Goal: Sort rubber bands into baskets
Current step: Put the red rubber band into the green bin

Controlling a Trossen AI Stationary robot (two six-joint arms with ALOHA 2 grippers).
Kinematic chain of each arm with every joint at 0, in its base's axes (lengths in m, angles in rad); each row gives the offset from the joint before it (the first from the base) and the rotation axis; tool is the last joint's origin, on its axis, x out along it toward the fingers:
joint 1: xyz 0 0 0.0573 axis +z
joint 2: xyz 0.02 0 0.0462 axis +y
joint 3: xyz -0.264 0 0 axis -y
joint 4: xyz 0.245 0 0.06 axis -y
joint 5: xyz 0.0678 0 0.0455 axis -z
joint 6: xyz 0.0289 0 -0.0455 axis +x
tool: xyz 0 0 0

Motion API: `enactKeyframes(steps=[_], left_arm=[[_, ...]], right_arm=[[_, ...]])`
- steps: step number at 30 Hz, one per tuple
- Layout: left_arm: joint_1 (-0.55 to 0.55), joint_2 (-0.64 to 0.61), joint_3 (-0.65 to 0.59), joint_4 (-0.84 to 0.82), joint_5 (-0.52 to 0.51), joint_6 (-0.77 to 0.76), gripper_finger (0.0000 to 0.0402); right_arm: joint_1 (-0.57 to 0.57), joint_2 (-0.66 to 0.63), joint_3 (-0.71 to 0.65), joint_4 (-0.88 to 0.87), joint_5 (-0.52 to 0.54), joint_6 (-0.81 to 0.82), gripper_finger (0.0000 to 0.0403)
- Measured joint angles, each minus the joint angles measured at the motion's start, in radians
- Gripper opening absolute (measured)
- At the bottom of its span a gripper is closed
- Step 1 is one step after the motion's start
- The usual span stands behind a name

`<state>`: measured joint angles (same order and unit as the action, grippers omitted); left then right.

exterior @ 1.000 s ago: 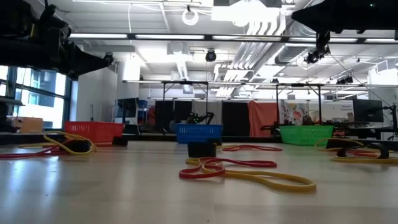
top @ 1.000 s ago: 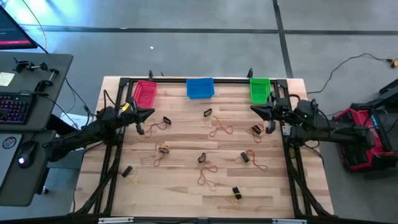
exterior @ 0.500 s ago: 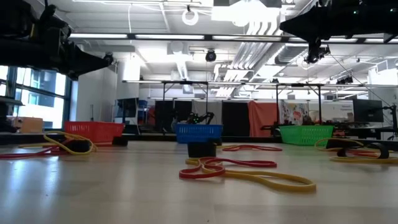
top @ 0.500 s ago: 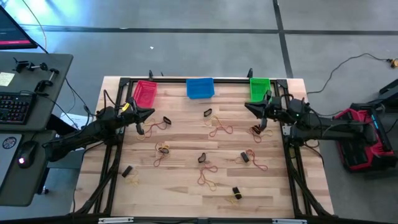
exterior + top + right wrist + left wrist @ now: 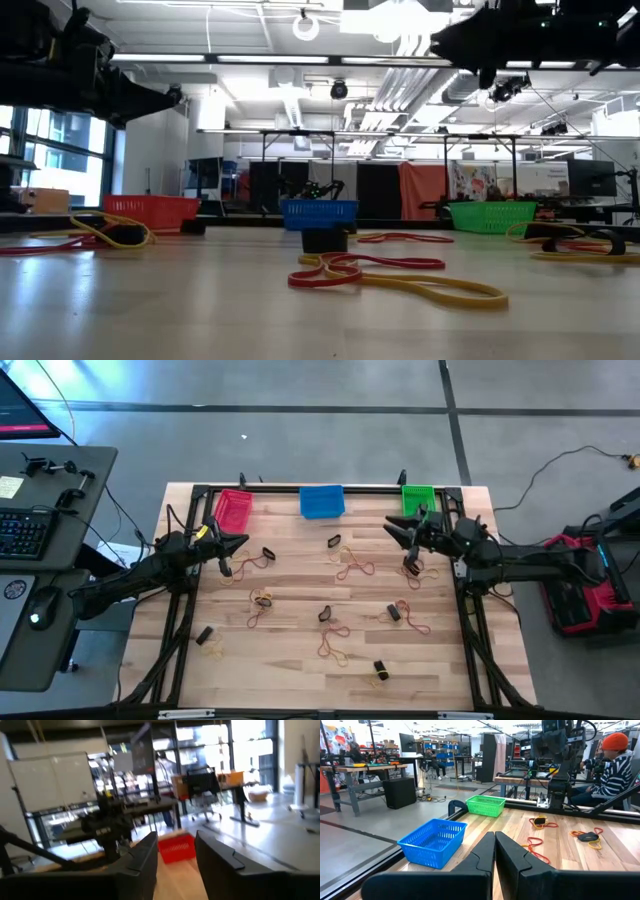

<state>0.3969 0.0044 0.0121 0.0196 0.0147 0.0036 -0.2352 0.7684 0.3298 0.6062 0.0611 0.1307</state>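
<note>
Your low view cuts off both arms, but both claws show there. The right claw (image 5: 408,538) hangs at three o'clock beside the green basket (image 5: 417,503), fingers (image 5: 145,862) parted and empty. The left claw (image 5: 233,546) hovers at nine o'clock near the red basket (image 5: 232,510), clenched on nothing. Rubber bands (image 5: 354,568) lie scattered over the tabletop (image 5: 290,650); the blue basket (image 5: 321,501) sits at twelve.

Rubber bands (image 5: 354,569) litter mid-table

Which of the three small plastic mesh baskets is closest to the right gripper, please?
The green mesh basket, rightmost in the row; the right gripper hovers just before it.
</note>
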Motion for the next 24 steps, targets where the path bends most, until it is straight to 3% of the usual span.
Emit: enactKeyframes(steps=[6,11,20,24], left_arm=[[0.000,0.000,0.000,0.000,0.000,0.000,0.0003],[0.000,0.000,0.000,0.000,0.000,0.000,0.0003],[0.000,0.000,0.000,0.000,0.000,0.000,0.0003],[0.000,0.000,0.000,0.000,0.000,0.000,0.0003]], right_arm=[[0.000,0.072,0.000,0.097,-0.012,-0.095,0.0124],[-0.001,0.129,0.041,-0.008,-0.075,-0.162,0.0117],[0.000,0.224,0.160,-0.256,-0.099,-0.177,0.0010],[0.000,0.264,0.241,-0.325,-0.153,-0.216,0.0016]])
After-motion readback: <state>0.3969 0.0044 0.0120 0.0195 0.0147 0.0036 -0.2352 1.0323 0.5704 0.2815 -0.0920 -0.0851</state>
